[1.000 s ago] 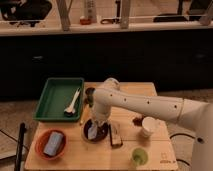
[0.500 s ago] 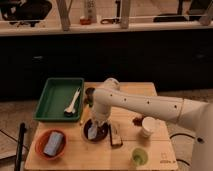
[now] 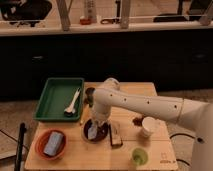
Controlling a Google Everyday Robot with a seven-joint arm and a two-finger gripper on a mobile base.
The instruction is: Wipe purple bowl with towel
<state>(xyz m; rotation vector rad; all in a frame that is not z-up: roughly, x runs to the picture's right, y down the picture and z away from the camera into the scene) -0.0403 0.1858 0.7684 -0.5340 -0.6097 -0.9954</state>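
You see one wooden bench carrying everything, and one white arm reaching across it from the right, bent down at the elbow. The pincer hangs at the end of that arm, down over the purple bowl; whether it is spread or pressed together cannot be told here.

Up and to the left of the pincer lies one green tray, with one white utensil lying in it. Directly below the pincer sits the one purple bowl, and inside it, just under the pincer, lies the one towel, a pale grey-blue patch. Left of the pincer and lower down stands one orange bowl, holding one light blue block.

Just right of the purple bowl lies one pale tan, oblong object with dark edges. Farther right of the pincer stands one white cup, with a small dark item beside it. Below and to the right stands one green cup. Just above the pincer, partly behind the arm, stands one small dark cup.
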